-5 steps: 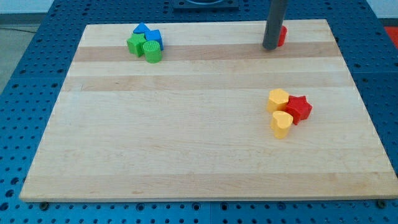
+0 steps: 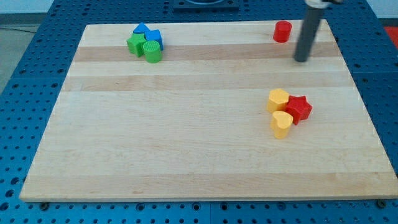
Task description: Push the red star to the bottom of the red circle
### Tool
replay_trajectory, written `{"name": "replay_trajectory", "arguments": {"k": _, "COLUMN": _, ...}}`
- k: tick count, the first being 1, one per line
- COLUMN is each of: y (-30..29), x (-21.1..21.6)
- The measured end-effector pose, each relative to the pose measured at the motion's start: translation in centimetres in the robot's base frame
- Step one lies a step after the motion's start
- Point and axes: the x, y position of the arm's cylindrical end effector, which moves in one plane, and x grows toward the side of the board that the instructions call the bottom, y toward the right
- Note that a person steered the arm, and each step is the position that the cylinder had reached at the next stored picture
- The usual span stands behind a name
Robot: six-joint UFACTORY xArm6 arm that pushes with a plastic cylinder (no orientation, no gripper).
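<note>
Pale wooden board (image 2: 186, 143) on a blue perforated base (image 2: 25, 93)

Light wood grain bands run across; even, soft lighting; blue pegboard surrounds every edge.

- The red star (image 2: 299, 109) lies flat on the board, right of centre, its left side touching two yellow blocks, one at its upper left and one at its lower left.
- The red circle (image 2: 283, 31), a short upright cylinder, stands alone near the far edge, well apart from the star and slightly left of it.

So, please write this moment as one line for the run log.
my tip: right of and below red circle, apart | red star: touching two yellow blocks, far below circle | push: not begun
</note>
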Motion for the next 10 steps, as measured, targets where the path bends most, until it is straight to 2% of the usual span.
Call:
{"name": "replay_trajectory", "arguments": {"k": 1, "y": 7.3, "x": 2.8}}
{"name": "replay_trajectory", "arguments": {"k": 2, "y": 7.7, "x": 8.6}}
{"name": "replay_trajectory", "arguments": {"k": 3, "y": 5.7, "x": 15.4}}
{"name": "replay_trajectory", "arguments": {"k": 4, "y": -0.7, "x": 17.9}}
{"name": "replay_trajectory", "arguments": {"k": 5, "y": -6.4, "x": 17.8}}
{"name": "replay_trajectory", "arguments": {"k": 6, "y": -7.6, "x": 16.2}}
{"name": "replay_trajectory", "arguments": {"k": 8, "y": -5.8, "x": 10.5}}
{"name": "replay_trajectory", "arguments": {"k": 9, "y": -8.0, "x": 8.3}}
{"name": "replay_trajectory", "arguments": {"k": 10, "y": -9.8, "x": 8.1}}
